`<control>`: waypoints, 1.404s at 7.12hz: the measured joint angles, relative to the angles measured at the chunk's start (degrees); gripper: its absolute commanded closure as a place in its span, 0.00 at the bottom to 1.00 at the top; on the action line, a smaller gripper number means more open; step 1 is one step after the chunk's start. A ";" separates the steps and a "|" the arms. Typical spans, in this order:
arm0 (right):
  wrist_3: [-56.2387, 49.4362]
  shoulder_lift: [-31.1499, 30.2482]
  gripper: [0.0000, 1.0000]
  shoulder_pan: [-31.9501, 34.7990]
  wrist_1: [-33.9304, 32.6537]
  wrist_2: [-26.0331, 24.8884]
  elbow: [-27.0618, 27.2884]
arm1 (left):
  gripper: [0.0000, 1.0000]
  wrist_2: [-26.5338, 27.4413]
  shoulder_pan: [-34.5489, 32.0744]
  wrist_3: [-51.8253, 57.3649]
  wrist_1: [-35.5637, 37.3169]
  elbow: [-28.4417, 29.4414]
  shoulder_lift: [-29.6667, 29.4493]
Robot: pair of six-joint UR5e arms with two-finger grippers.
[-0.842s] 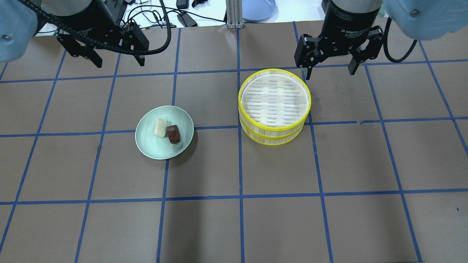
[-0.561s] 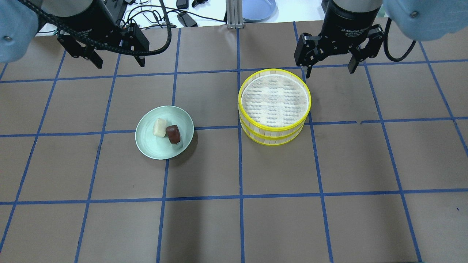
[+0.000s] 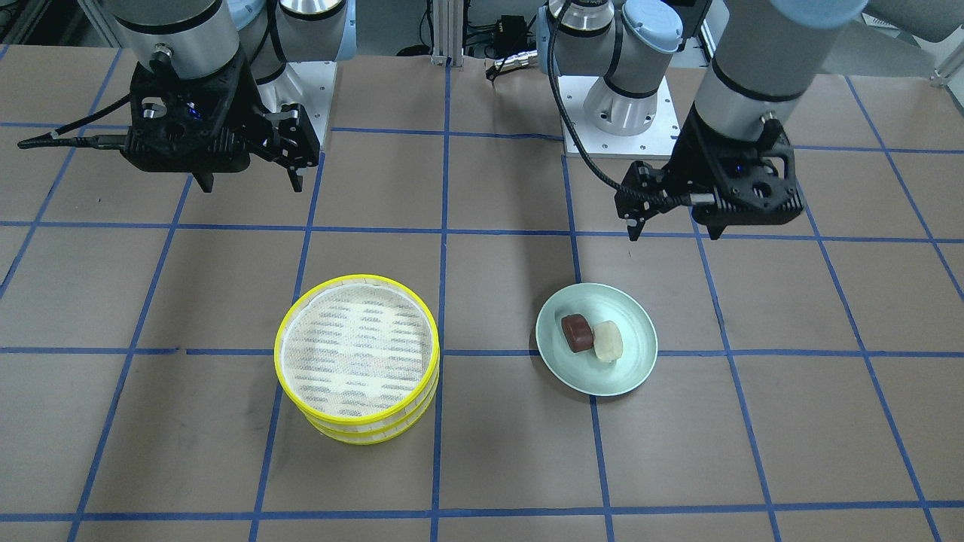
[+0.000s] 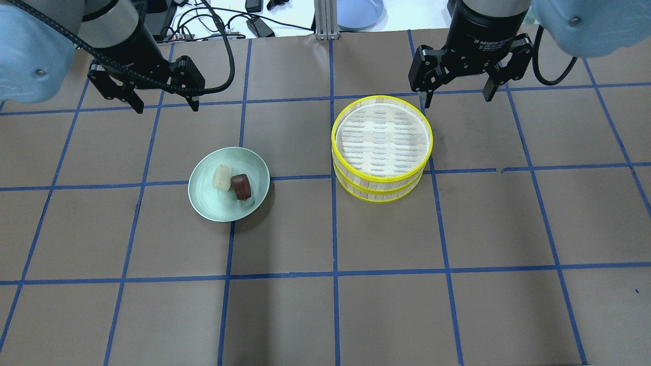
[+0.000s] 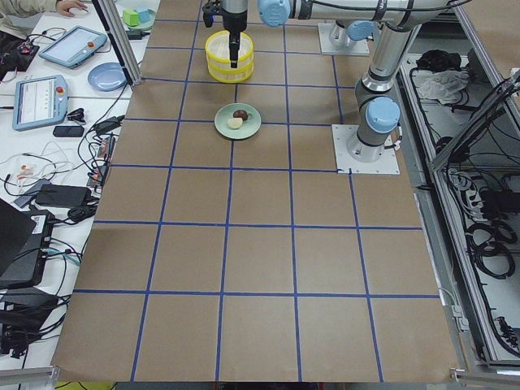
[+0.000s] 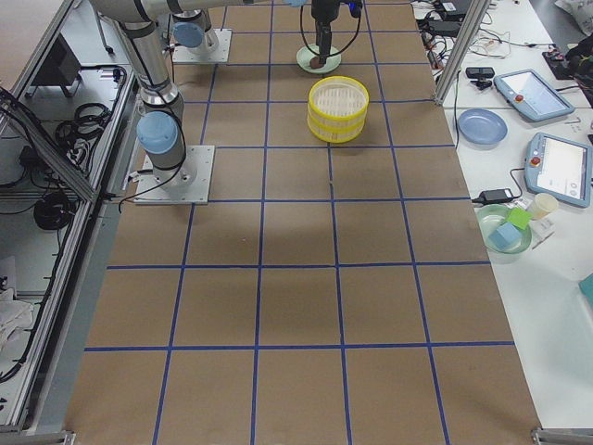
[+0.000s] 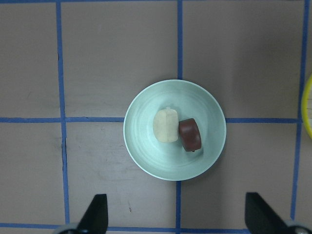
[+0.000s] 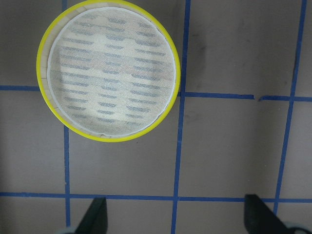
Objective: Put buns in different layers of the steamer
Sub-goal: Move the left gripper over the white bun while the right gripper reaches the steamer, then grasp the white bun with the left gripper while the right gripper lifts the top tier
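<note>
A cream-white bun [image 4: 222, 177] and a dark reddish-brown bun [image 4: 241, 186] lie side by side, touching, on a pale green plate [image 4: 203, 203]. They also show in the left wrist view, cream [image 7: 165, 125] and brown [image 7: 189, 134]. Two yellow-rimmed steamer layers sit stacked, the top one [image 4: 381, 137] empty on the lower one [image 4: 379, 194]. My left gripper [image 4: 166, 107] is open and empty, above the table behind the plate. My right gripper [image 4: 457, 100] is open and empty, behind the steamer stack's right side.
A blue plate [image 4: 358, 12], cables [image 4: 213, 25] and a metal post [image 4: 322, 20] lie beyond the table's far edge. The brown table top carries a blue tape grid [image 4: 333, 229].
My left gripper has moved down a little, closer to the plate. My right gripper has barely moved. Buns and steamer are unmoved.
</note>
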 measured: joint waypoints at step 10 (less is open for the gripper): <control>-0.53 17.27 0.63 -1.85 -24.04 -0.36 9.98 | 0.06 -10.14 4.02 2.46 17.41 -12.04 -16.80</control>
